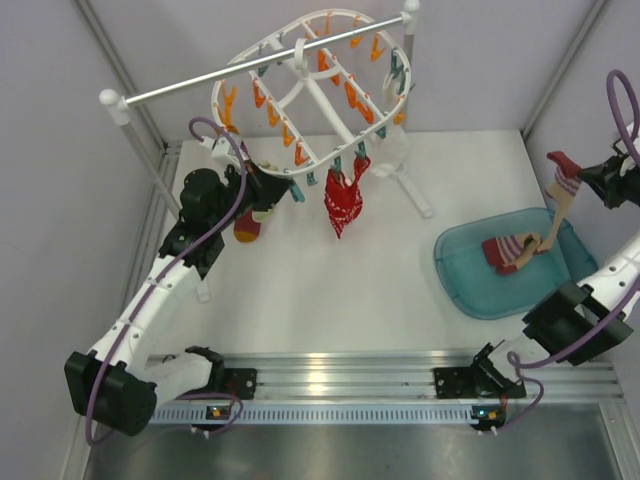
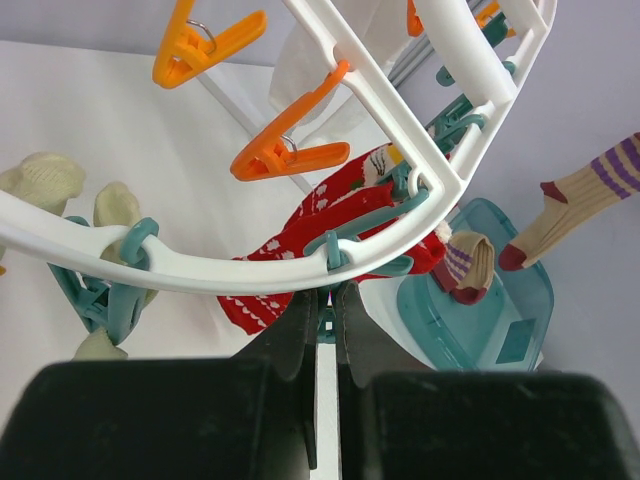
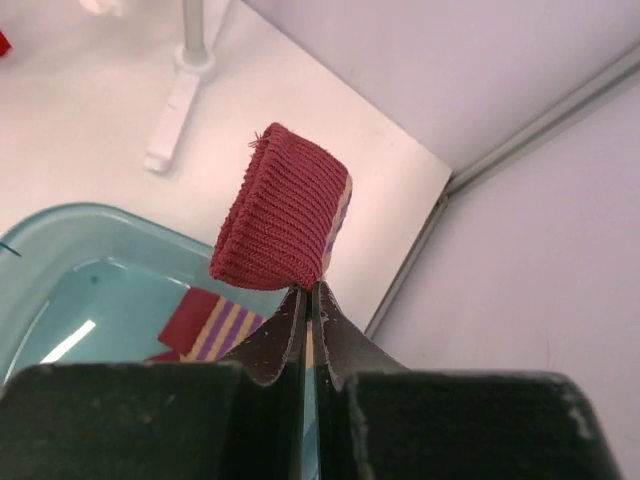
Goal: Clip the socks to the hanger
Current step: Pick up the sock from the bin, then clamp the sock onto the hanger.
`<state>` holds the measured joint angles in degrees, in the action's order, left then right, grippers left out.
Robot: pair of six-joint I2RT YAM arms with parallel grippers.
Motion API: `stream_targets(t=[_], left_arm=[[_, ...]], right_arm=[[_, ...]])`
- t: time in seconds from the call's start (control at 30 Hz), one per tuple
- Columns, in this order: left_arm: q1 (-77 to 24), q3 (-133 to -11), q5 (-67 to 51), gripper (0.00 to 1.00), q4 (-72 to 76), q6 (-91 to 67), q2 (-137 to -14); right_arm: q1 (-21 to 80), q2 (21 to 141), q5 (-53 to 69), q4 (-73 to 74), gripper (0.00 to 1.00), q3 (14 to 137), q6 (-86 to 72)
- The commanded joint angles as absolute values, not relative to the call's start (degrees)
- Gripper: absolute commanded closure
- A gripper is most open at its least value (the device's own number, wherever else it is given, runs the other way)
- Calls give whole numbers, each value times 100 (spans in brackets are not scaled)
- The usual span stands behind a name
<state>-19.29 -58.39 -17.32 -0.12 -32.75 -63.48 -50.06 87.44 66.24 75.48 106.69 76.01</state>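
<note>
Right fingers [image 3: 308, 292] are clenched on a sock [image 3: 285, 205], with its dark red ribbed end standing just above the tips. From the top view I see that sock hanging down from them over the teal tray [image 1: 470, 290] at the right of the bench [image 1: 300, 290]. The second sock [image 1: 510, 250] lies folded in the tray, under the held one's lower end; I cannot tell whether the two touch. Left fingers [image 2: 325, 300] are pinched on a teal clip [image 2: 335, 250] at the near rim of the hanger [image 2: 200, 265], which curves just above the tips. A red patterned cloth [image 2: 330, 205] hangs from the rim just behind that clip. The hanger hangs on the rail [image 1: 250, 70] at the back, well apart from both striped socks.
</note>
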Motion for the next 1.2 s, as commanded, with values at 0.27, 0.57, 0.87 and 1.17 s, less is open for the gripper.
stream_targets(t=[0.27, 0.57, 0.87, 1.17], left_arm=[[-1916, -6021, -1907, 100, 53, -3234, -6179], [-1916, -6064, -1960, 100, 70, -3278, -6179], [-1916, -6082, -2021, 100, 184, -3586, -6258], [-1916, -6152, -2057, 100, 202, -3919, -6398]], right_arm=[[-3871, 7621, 8130, 7676, 100, 10425, 6129], [-1736, 5951, 7261, 2655, 100, 8025, 1548], [1365, 5124, 4178, 1152, 100, 6057, -307], [3521, 5405, 1470, 89, 100, 5546, -1072]])
